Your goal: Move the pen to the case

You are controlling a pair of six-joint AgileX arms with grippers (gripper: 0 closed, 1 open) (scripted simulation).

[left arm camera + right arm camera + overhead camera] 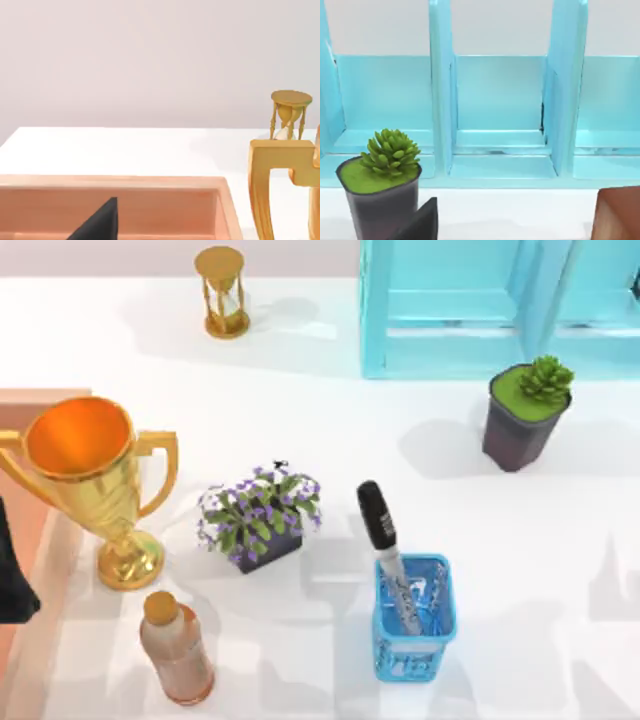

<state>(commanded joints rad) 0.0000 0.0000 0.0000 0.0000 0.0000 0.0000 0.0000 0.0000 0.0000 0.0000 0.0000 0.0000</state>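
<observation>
Nothing done yet: the pen (385,545) is standing tilted in the blue basket (413,625), well apart from the case (40,570) at the bench's left edge. Both hands are empty.

Bench count:
- one pen (379,528)
- one blue basket (414,625)
- one case (150,205)
- one trophy (95,480)
- one hourglass (222,292)
- one bottle (176,648)
- two potted plants: flowering (258,515), succulent (525,410)
- one turquoise cabinet (480,305)
</observation>
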